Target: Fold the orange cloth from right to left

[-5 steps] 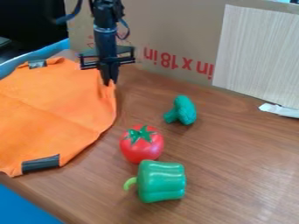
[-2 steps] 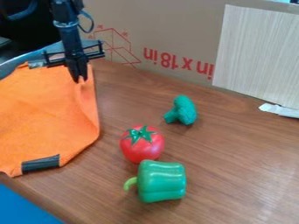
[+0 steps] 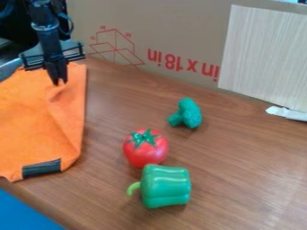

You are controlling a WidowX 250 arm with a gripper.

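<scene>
Nearest, the pepper [image 3: 166, 186] lies on its side, its curved stem to the left, and the tomato [image 3: 146, 149] sits leaf side up just behind, whether touching I can't tell; the broccoli [image 3: 187, 113] rests on its side farther back, apart from both. The orange cloth [image 3: 33, 121] spreads across the table's left, cut off by the view's edge. Near its far right corner the gripper [image 3: 59, 83] seems clamped on a pinch of it, likely because gathered fabric gives the tips something to hold, though they hide how much.
</scene>
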